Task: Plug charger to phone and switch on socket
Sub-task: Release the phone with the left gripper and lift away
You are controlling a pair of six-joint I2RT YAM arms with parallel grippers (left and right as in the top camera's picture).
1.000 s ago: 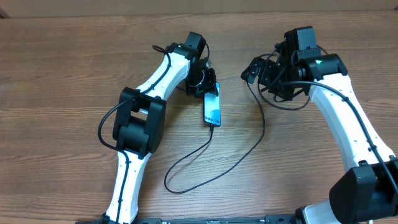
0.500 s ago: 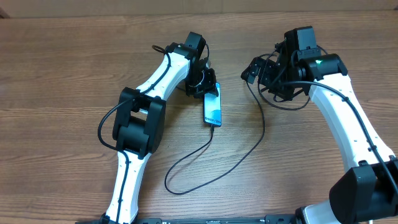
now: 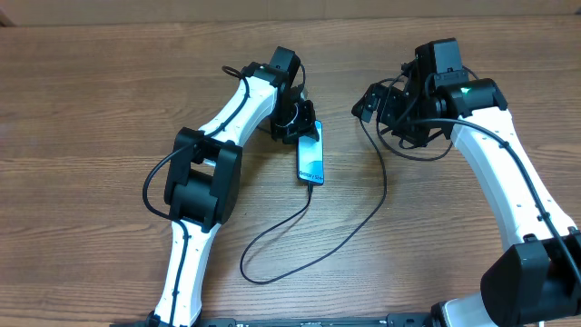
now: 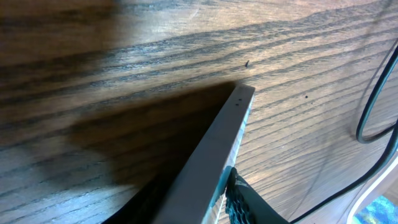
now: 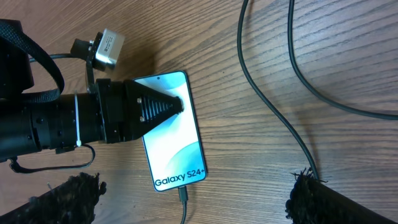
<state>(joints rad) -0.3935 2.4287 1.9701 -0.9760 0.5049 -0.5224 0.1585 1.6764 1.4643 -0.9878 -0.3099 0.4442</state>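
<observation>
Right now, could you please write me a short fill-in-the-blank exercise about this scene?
1. The phone shows the text Galaxy ___.
2. The left gripper is over the ___.
3. The right gripper has its jaws ___.
4. The charger is ___ into the phone.
Missing words: S24+; phone; open; plugged.
</observation>
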